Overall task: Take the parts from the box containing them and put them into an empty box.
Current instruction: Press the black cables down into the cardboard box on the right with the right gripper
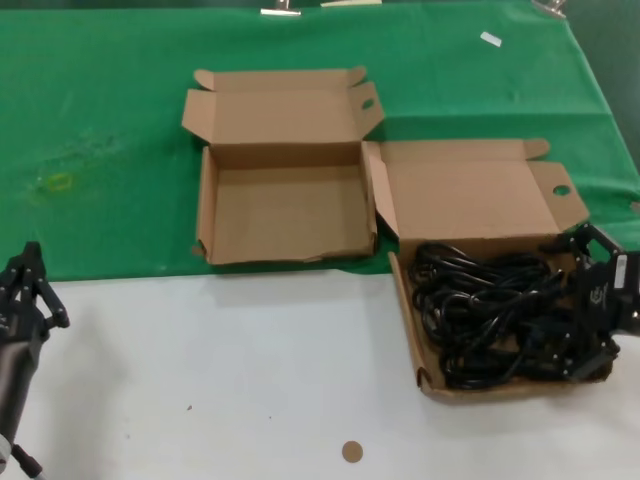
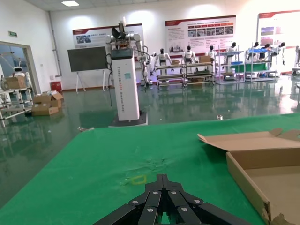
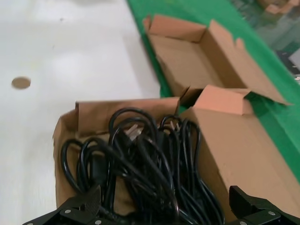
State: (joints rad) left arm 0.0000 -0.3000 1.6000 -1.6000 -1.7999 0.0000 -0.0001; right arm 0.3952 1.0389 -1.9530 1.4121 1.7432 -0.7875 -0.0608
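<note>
Black power cables [image 1: 490, 310] lie in tangled loops in the brown cardboard box [image 1: 410, 330] on my right. The same cables [image 3: 150, 159] fill the right wrist view. My right gripper [image 1: 585, 310] is open, its fingers [image 3: 86, 201] spread wide and lowered over the right end of the pile, holding nothing. The empty brown box [image 1: 285, 215] stands open to the left on the green cloth and also shows in the right wrist view [image 3: 187, 61]. My left gripper [image 1: 30, 285] is shut and empty, parked at the table's left front; its closed tips [image 2: 162, 180] point over the cloth.
Green cloth [image 1: 100, 130] covers the table's far half, white tabletop [image 1: 220, 370] the near half. A small brown disc [image 1: 351, 451] lies on the white surface near the front. Both lids stand open at the far sides.
</note>
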